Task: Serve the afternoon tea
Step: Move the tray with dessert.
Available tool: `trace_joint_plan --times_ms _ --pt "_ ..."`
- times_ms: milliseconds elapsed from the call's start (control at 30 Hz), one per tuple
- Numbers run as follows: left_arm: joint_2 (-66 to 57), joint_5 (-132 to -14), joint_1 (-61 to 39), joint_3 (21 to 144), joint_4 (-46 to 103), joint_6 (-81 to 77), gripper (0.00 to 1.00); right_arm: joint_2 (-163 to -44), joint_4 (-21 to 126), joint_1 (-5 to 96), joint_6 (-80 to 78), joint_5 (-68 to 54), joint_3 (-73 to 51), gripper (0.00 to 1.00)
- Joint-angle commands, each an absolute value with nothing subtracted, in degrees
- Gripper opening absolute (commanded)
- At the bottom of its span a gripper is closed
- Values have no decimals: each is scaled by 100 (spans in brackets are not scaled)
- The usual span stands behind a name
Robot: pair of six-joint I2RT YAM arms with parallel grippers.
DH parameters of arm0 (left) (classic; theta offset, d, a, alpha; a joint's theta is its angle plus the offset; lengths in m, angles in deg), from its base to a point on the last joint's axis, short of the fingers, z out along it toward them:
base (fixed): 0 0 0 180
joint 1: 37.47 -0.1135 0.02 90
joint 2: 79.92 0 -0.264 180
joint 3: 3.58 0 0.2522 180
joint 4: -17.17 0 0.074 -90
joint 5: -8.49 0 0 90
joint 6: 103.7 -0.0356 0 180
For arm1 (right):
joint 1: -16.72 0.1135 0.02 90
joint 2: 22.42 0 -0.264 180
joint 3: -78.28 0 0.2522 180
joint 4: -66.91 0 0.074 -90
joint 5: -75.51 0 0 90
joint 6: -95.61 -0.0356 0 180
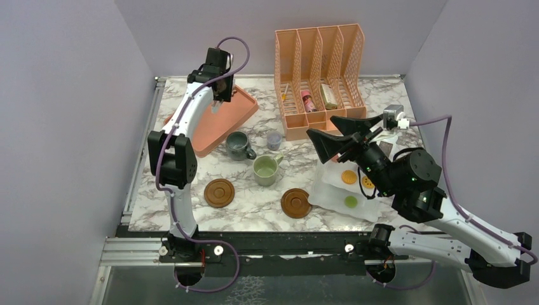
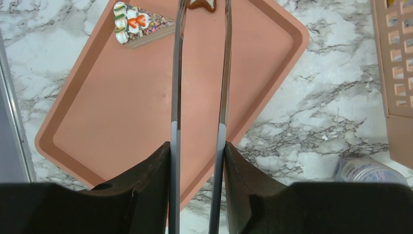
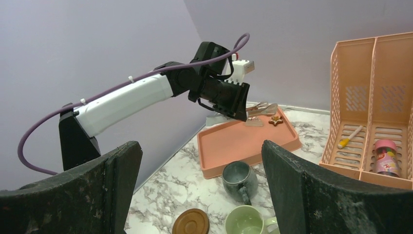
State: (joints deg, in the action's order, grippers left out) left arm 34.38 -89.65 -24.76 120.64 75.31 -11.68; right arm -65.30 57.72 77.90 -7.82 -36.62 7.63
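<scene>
My left gripper (image 1: 219,86) is shut on metal tongs (image 2: 176,73) over the far end of the pink tray (image 2: 122,112). The tong tips hang either side of a brown star cookie (image 2: 203,4). A cake slice (image 2: 139,24) lies on the tray beside it. The grey-blue mug (image 1: 239,145) and pale green mug (image 1: 266,169) stand on the table, with two brown coasters (image 1: 219,192) (image 1: 295,203) in front of them. My right gripper (image 1: 337,135) is open and empty, raised above the white sheet (image 1: 330,194), which holds an orange cookie (image 1: 348,177) and a green cookie (image 1: 350,201).
A peach file organizer (image 1: 321,70) at the back holds a pink bottle (image 1: 309,101). A small lilac cup (image 1: 274,140) stands between the mugs and the organizer. Grey walls close in the left, right and back.
</scene>
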Motion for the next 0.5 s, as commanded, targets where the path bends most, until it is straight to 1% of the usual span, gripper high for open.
trace_joint_plan --times_ms 0,133,467 --pt "3591 -8727 -2667 12365 7356 -1335 41 -6531 5850 7833 -750 -3567 721 98" --pt "3756 -8543 -2684 12398 7330 -1344 41 -6573 5866 7833 -740 -3576 716 98" --pt "4126 -8653 -2691 12441 7268 -1491 42 -6586 5918 7833 -676 -3592 723 98"
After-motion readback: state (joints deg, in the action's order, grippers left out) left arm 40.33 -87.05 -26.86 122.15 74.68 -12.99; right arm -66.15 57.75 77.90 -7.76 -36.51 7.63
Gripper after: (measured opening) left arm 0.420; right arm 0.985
